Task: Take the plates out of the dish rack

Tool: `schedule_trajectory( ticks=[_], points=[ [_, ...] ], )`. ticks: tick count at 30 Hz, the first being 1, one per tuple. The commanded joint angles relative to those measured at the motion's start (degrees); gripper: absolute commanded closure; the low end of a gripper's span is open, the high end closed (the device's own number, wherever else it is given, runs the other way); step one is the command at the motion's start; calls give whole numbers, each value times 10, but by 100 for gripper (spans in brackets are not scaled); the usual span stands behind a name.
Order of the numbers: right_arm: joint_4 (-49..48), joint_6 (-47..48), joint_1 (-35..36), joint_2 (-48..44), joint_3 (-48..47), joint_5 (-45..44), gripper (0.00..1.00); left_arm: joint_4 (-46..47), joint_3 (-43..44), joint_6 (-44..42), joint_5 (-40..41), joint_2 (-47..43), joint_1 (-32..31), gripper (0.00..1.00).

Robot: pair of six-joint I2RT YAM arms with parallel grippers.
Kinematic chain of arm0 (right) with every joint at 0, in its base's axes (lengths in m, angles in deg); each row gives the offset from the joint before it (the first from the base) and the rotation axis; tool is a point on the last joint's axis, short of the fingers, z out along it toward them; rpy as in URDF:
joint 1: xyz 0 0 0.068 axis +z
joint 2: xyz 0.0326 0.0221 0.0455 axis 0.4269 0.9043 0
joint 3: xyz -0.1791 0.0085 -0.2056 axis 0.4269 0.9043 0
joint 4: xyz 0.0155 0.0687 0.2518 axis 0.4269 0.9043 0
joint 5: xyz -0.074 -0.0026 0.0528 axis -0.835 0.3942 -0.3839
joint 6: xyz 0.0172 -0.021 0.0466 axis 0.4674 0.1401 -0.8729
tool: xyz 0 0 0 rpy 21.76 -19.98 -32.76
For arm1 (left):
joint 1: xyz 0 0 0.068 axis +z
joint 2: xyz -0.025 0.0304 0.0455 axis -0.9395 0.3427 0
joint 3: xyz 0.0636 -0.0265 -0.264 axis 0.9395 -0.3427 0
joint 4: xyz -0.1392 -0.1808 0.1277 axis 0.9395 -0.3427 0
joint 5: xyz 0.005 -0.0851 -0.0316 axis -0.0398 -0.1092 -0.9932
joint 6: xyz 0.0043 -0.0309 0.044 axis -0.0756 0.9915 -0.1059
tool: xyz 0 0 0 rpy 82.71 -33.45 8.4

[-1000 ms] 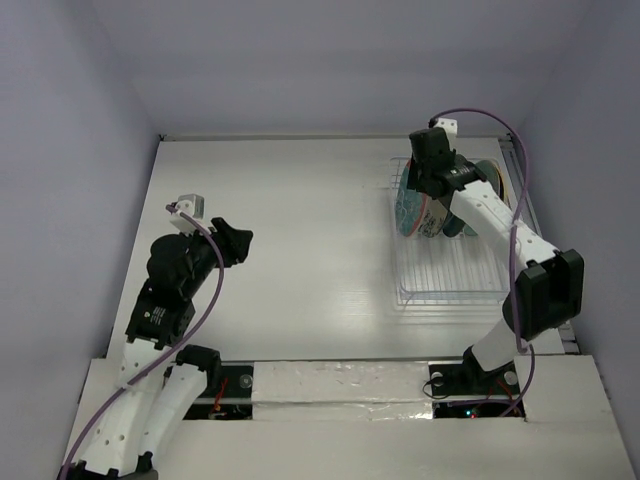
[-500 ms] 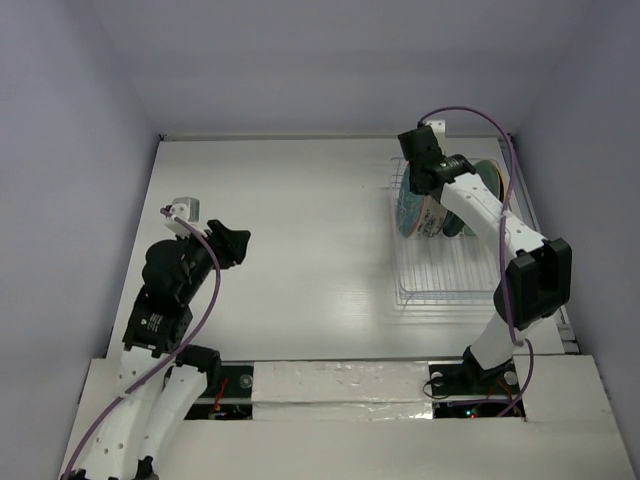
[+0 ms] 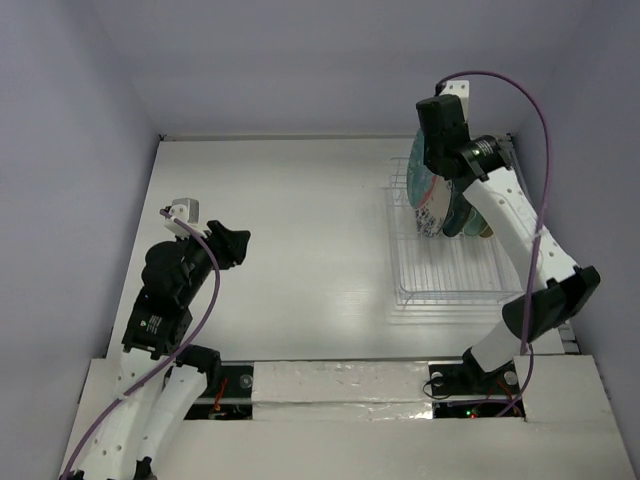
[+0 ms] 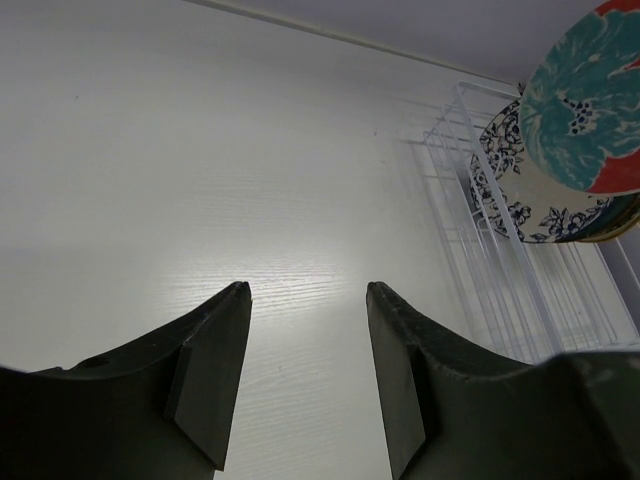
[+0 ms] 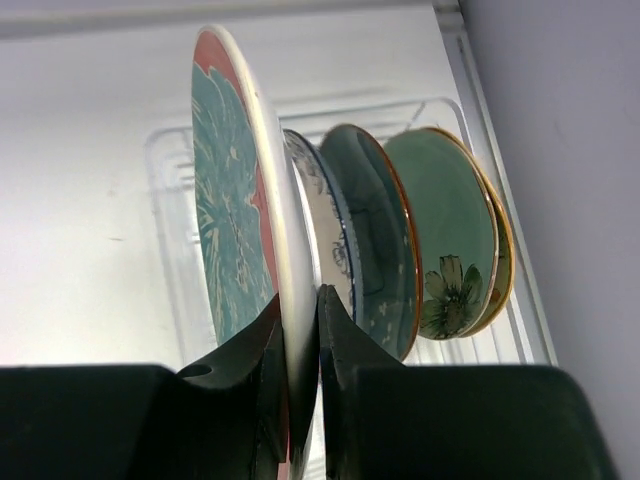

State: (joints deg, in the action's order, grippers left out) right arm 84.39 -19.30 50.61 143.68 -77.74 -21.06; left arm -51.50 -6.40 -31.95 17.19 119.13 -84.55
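Plates [image 5: 440, 230] stand in dish rack [image 3: 445, 275] (right tool [image 5: 301, 300] pinches floral one [image 5: 225, 220]).

Bright, even light, with soft glare on the table [image 4: 285, 255].

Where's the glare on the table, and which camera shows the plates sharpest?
Left wrist view: a bright glare patch on the table just beyond the dark left fingers. Top view: a fainter sheen beside the dish rack. Right wrist view: sharpest, the floral plate crisp and edge-on, the right fingers in shadow.
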Motion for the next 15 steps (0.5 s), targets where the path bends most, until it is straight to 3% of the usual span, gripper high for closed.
schedule_trajectory(
  ticks=[1,11,15],
  points=[
    [-55,-14,43,-72,-58,18,100,20,0,3,1,-4,-3,53],
    [-370,-203,122,18,55,340,100,17,0,3,7,-5,-3,53],
    [-425,-276,128,92,58,380,100,17,0,3,7,-6,-3,53]
  ],
)
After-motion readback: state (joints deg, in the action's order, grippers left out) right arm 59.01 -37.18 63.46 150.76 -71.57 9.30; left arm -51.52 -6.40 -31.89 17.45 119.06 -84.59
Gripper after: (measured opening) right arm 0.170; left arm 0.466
